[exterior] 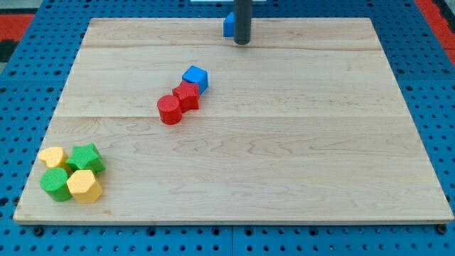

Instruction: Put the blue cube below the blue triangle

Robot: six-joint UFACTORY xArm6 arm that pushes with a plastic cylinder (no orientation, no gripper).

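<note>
Eight blocks on our desk (pixel 284 178) right now. Our rod has no gripper, so nothing to call apart or together; my tip (pixel 242 43) sits near the desk's top edge, just right of the blue triangle (pixel 228 25), which the rod half hides, so we're only fairly sure of its shape. The blue cube (pixel 195 77) is mid-desk, well apart from the tip, touching a red block (pixel 187 94) that leans on a red cylinder (pixel 169 110). Down in the bottom-left corner, two yellow blocks (pixel 52 157) (pixel 84 186) and two green ones (pixel 85 158) (pixel 55 183) huddle together.
</note>
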